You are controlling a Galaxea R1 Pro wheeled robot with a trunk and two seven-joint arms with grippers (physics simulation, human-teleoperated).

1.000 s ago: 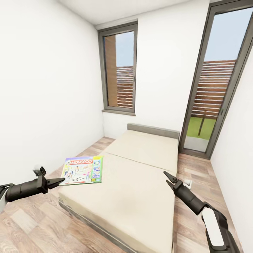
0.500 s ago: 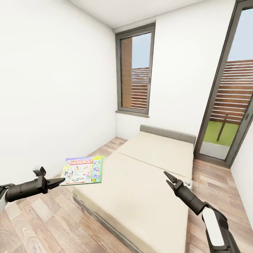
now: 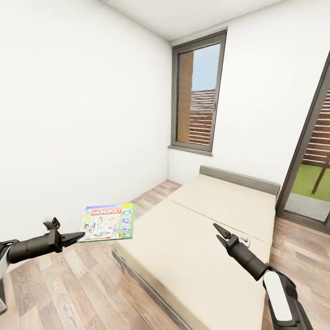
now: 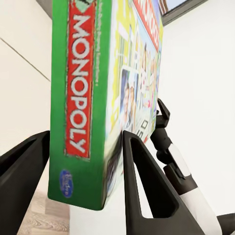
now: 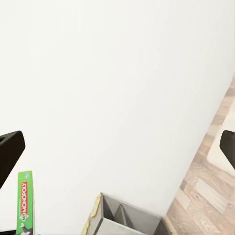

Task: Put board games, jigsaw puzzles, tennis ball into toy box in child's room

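Left gripper [image 3: 79, 236] is clamped on the near edge of the Monopoly board game [image 3: 108, 222], holding it flat in the air over the wood plank floor [image 3: 68, 284], just off the bed's [image 3: 201, 243] near left corner. In the left wrist view its two black fingers [image 4: 142, 181] press either side of the green edge with the red "MONOPOLY" band [image 4: 81, 83]; the cover is bright yellow, green and blue. Right gripper [image 3: 221, 233] hangs above the beige cover with its jaws spread and nothing between them. A white wall [image 3: 82, 114] stands close on the left; a grey-framed window [image 3: 198, 94] lies beyond the grey headboard [image 3: 238, 178].
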